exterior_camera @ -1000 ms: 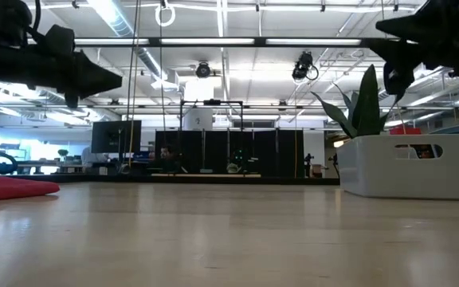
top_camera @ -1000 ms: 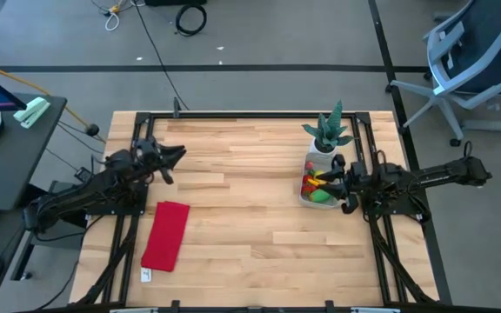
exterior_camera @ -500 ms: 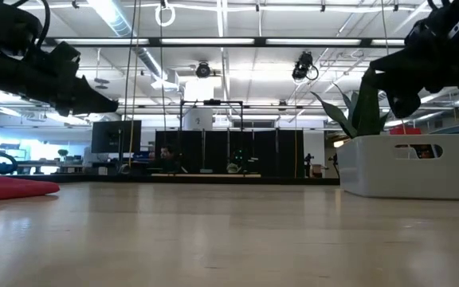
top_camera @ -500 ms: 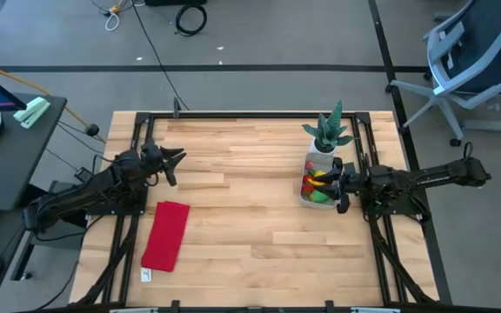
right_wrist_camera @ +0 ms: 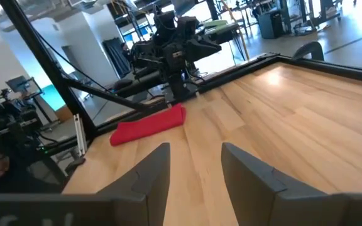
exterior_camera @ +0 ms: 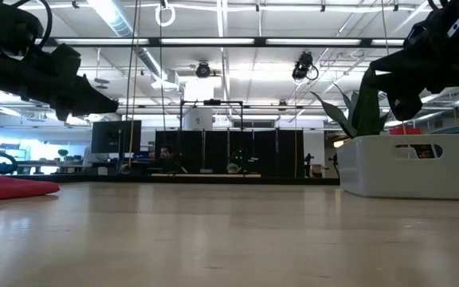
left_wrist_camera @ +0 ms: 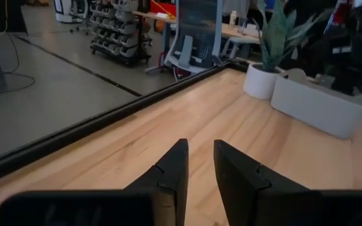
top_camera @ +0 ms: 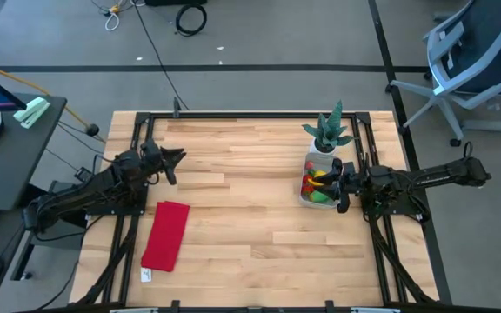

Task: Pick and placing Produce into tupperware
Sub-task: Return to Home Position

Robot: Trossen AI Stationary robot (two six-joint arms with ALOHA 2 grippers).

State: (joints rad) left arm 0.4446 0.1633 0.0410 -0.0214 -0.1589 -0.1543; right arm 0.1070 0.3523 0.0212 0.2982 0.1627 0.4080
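Observation:
The tupperware (top_camera: 313, 184) stands at the table's right, next to a potted plant, with red, yellow and green produce (top_camera: 317, 184) inside. It also shows in the low view (exterior_camera: 405, 166) and the left wrist view (left_wrist_camera: 322, 103). My right gripper (top_camera: 338, 184) hangs open and empty above the tub's right edge and shows high in the low view (exterior_camera: 401, 84). Its fingers stand apart in the right wrist view (right_wrist_camera: 195, 164). My left gripper (top_camera: 174, 162) hovers over the table's far left, empty, its fingers a little apart (left_wrist_camera: 200, 160).
A spiky green plant in a white pot (top_camera: 327, 139) stands just beyond the tub. A flat red cloth (top_camera: 166, 235) lies at the near left. Bare wooden table lies between the two arms. An office chair (top_camera: 472, 61) stands off the table's far right.
My right gripper has dropped lower over the tub and shifted slightly toward the table's left, then held still. My left gripper has sunk a little and drawn back slightly toward the left edge. The tub and cloth have stayed in place.

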